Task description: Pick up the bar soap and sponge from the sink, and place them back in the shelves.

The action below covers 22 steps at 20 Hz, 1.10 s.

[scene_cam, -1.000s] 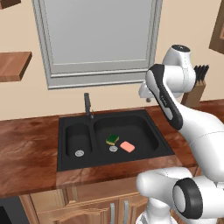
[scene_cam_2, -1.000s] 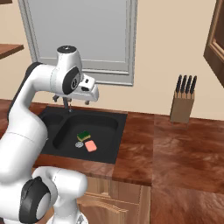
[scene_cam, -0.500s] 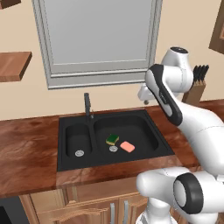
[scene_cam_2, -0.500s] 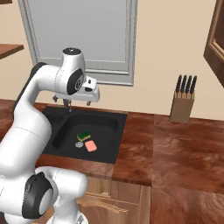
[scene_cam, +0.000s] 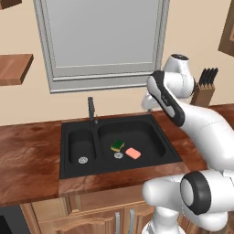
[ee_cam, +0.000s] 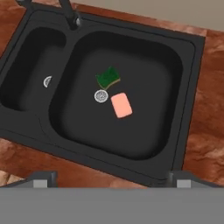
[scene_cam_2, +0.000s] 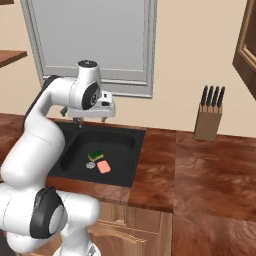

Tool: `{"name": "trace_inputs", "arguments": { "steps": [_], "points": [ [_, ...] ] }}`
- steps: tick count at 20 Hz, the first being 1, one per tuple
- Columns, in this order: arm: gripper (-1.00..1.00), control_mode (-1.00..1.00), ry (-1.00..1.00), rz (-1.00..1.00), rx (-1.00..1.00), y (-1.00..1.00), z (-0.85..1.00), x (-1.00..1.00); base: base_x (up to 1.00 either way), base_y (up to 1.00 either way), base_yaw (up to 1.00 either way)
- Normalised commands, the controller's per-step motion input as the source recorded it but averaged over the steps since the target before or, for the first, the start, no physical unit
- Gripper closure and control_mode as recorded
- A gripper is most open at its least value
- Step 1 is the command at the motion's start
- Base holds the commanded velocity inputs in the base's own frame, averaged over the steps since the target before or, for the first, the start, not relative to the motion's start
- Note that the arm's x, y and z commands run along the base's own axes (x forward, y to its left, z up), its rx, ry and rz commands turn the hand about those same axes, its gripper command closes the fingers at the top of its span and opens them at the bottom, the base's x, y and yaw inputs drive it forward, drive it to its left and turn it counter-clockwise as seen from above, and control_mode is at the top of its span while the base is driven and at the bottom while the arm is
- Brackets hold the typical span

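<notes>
Our gripper [scene_cam_2: 90, 119] hung high over the sink [ee_cam: 192, 87] with its jaws spread wide and nothing between them — in the hand view the two dark tips sat far apart at the bottom corners, and the air between them was bare. Below it, in the large basin, the bar soap [ee_cam: 121, 105] lay flat on the black floor, just beside the round silver drain [ee_cam: 101, 96], with the sponge [ee_cam: 108, 77] close on the drain's other side, green scrub face up; the two were near each other but apart, as far as we could tell. The faucet [scene_cam: 91, 110] stood at the back rim between the bowls, and a knife block [scene_cam_2: 209, 120] sat on the counter [scene_cam_2: 200, 170] well off to the right. One of the shelves [scene_cam: 13, 68] showed on the wall to the left of the window. We judged the step in hand to be the descent for a first pick, neither item yet lifted. To do it well we would centre over one piece, turn the wrist so the fingers closed across its short sides, keep clear of the neighbour and the faucet, and go straight down — the soap looked smooth and likely to slip, so a low, square grip seemed wise. We could read no brand, label or writing anywhere
</notes>
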Motion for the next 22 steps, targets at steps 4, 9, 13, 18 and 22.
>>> {"name": "trace_inputs", "arguments": {
  "steps": [4,9,13,18,22],
  "points": [
    [-1.0,-1.0,0.0,0.1,-0.1,0.16,-0.42,0.31,0.0,0.0,0.0],
    [-1.0,-1.0,0.03,0.06,-0.03,0.23,-0.37,0.34,0.0,0.0,0.0],
    [-1.0,-1.0,0.01,0.03,0.0,0.16,-0.39,0.36,0.0,0.0,0.0],
    [-1.0,-1.0,0.0,0.05,0.0,0.03,-0.37,0.35,0.0,0.0,0.0],
    [-1.0,-1.0,0.0,0.07,0.0,0.0,-0.34,0.27,0.0,0.0,0.0]
  ]
}}
